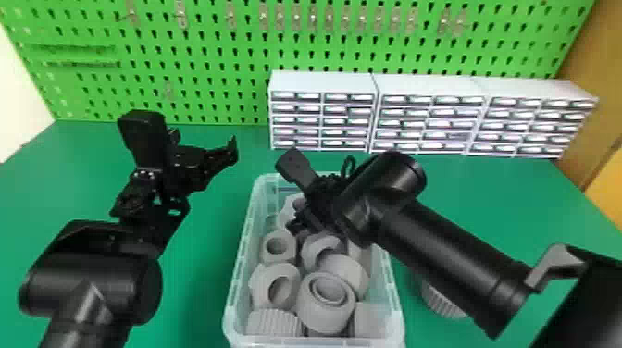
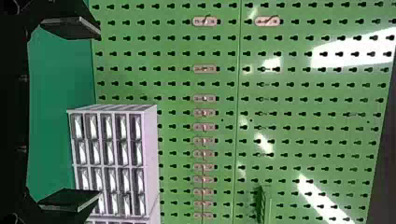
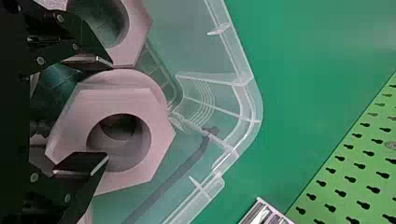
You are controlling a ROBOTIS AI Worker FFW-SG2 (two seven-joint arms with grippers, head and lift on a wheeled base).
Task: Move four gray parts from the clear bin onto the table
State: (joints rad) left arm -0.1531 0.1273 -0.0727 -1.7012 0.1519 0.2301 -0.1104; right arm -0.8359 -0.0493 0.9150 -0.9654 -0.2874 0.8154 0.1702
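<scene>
Inside the far part of the clear bin [image 1: 238, 273], my right gripper [image 1: 296, 226] is low among gray parts [image 1: 326, 303]. In the right wrist view that gripper [image 3: 102, 112] is open, its fingers on either side of a gray hexagonal part [image 3: 161, 133] with a round hole; whether they touch it I cannot tell. My left gripper [image 1: 206, 143] is parked over the table left of the bin; the left wrist view has this gripper [image 2: 99, 113] open and holding nothing. A ribbed gray part [image 1: 442, 301] is on the table right of the bin, partly hidden by the right arm.
White drawer cabinets [image 1: 321, 111] line the table's back edge before a green pegboard [image 1: 194, 60]. Bin walls surround the right gripper closely. Green table surface [image 1: 199, 259] lies between the left arm and the bin.
</scene>
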